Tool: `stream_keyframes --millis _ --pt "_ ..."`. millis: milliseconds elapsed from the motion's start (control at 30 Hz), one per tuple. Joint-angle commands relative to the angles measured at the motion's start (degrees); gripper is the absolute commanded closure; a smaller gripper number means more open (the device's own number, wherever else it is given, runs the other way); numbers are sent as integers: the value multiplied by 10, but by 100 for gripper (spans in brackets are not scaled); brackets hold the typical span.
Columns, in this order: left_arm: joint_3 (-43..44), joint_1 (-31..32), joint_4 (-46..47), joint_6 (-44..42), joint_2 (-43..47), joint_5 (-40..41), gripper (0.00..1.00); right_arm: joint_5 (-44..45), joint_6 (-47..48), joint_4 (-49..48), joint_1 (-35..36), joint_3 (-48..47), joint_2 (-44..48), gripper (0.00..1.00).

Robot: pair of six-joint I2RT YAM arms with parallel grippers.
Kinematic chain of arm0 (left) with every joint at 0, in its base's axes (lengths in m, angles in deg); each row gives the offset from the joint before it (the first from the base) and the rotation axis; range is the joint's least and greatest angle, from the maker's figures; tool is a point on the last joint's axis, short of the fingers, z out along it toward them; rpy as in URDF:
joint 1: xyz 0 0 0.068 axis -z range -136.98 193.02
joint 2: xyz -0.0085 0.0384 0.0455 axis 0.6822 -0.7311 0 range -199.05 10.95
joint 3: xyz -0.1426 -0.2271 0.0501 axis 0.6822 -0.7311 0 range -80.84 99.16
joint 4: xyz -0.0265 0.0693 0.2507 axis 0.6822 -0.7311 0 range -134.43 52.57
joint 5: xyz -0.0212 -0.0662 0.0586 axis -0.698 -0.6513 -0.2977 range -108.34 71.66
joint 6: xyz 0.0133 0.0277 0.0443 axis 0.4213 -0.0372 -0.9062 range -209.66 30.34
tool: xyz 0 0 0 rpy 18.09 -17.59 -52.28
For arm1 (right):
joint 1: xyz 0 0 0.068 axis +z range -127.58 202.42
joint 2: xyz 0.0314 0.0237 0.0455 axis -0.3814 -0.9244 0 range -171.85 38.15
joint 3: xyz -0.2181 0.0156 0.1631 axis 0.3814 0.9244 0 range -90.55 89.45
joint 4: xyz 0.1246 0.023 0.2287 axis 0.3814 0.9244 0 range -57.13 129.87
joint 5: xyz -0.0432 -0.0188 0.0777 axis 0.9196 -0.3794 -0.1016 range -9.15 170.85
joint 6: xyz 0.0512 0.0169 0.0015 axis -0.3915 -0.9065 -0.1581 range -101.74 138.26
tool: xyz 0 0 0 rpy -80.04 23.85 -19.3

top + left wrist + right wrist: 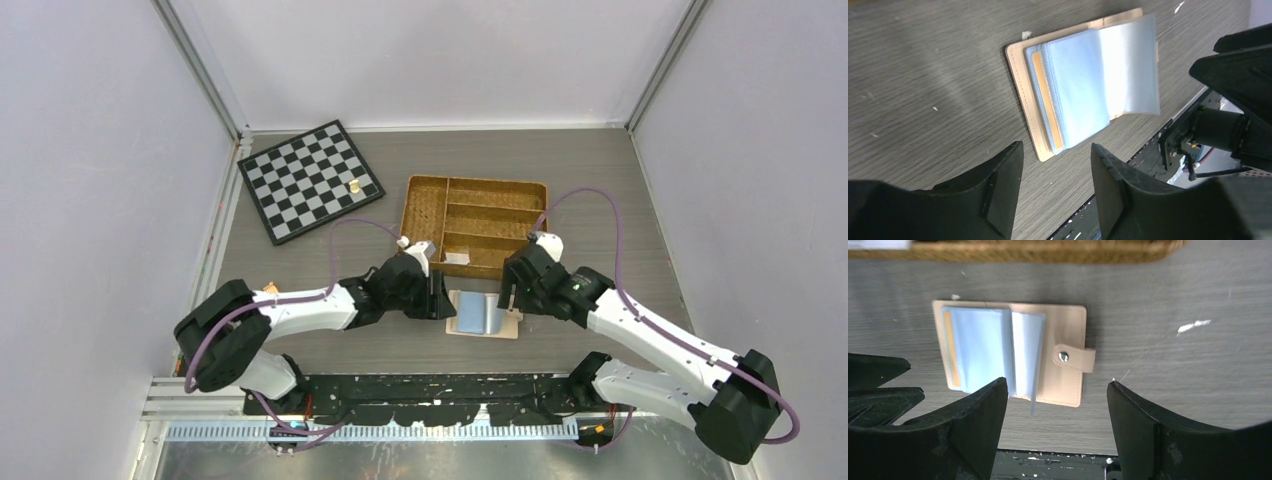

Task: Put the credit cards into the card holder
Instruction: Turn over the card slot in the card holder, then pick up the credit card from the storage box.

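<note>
- The left claw (1057, 187) stands spread, with nothing between its two black fingers but bare table (923, 75)
- The right claw (1058, 427) is spread wider and also pinches nothing; a loose clear sleeve (1027, 350) stands up just beside its left-hand finger, ungripped as far as I can tell
- From the left claw, the card holder (1030, 100) lies up the frame, near but apart; it is opened flat, its length running off toward the upper right
- From the right claw, the holder sits just above the gap at mid-frame; its long axis runs left to right, in line with the two fingers, and the snap tab (1075, 358) points right
- The blue card (979, 347) fills the holder's left half under the sleeves, and the orange card (950, 351) shows only as a strip at the far left edge; both look seated to me
- From overhead, the holder lies at lower centre between the two claws, the left one at its left edge and the right one at its upper right corner
- Both are about equally near; I'd judge the right claw better placed for the tab half if the holder is to be folded shut
- Further out, the wicker tray (475, 205) sits just above the holder and a chessboard (310, 180) lies at upper left
</note>
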State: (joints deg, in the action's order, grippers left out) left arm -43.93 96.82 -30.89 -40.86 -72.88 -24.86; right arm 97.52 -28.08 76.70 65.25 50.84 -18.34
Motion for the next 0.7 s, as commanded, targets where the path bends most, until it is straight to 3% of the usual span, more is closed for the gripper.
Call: stream_keyframes --millis 0,300,500,667 --pt "12 -31 -38 -22 56 -5 44 -25 132 -12 -26 -81 -9 21" --pt "66 -185 -168 -86 103 -40 31 -151 350 -104 -42 -247 -146 13" --pt "79 -246 -134 -75 73 -54 28 -248 458 -134 -51 -334 -280 11" --pt "119 -254 -132 -99 30 -30 27 -312 535 -143 -55 -371 -357 11"
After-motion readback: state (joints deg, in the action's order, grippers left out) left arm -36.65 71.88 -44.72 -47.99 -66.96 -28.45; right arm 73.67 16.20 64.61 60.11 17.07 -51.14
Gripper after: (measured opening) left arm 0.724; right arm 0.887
